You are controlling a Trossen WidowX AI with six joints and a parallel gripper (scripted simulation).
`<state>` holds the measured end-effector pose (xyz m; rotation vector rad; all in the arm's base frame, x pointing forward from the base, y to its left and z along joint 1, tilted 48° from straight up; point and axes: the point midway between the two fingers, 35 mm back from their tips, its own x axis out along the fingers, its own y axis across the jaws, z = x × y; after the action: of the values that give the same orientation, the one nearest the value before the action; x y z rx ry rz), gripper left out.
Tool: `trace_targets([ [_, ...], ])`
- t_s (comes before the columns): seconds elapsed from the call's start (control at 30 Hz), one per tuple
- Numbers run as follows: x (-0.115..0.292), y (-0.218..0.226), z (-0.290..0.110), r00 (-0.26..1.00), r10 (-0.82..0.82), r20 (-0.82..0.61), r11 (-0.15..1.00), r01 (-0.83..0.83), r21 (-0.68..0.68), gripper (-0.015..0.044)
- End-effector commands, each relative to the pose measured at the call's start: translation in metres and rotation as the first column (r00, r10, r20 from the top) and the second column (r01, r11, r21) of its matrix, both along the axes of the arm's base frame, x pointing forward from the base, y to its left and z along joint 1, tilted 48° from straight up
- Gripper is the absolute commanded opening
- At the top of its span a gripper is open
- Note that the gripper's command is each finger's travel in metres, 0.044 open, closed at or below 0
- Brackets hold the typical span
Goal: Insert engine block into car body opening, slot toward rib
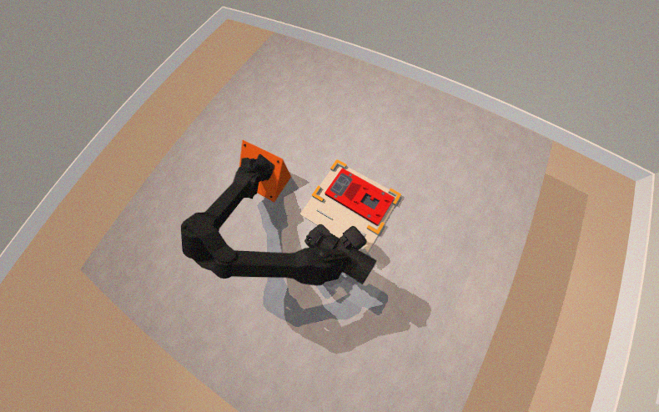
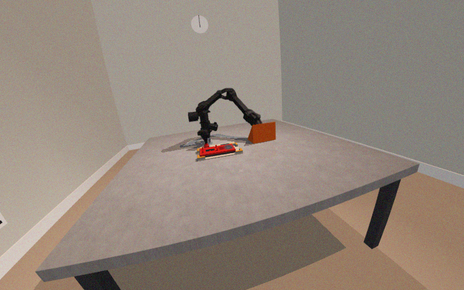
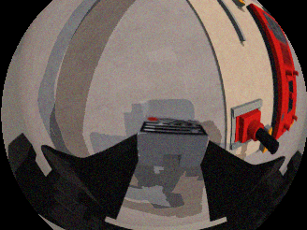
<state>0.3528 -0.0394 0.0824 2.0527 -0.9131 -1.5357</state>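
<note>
The grey engine block sits on the table, just off the near edge of the cream board. My gripper is down at table height with one finger against each side of the block, shut on it. The red car body lies flat on the board, with its dark opening facing up. In the top view the arm's wrist hides the fingers and the block.
The arm's orange base mount stands left of the board. Orange corner brackets hold the car body. A small red part with a black knob sits at the board's near corner, right of my fingers.
</note>
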Motion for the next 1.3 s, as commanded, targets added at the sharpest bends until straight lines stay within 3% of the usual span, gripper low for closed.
trace_targets([
  [0.0,-0.001,-0.001,-0.001,1.000,0.000,-0.005,1.000,0.000,-0.007,0.0183],
  [0.23,-0.001,0.010,0.007,1.000,0.001,-0.006,1.000,-0.001,-0.002,0.0000],
  [1.27,-0.017,0.084,0.071,1.000,0.001,-0.009,1.000,-0.001,0.001,0.0000],
])
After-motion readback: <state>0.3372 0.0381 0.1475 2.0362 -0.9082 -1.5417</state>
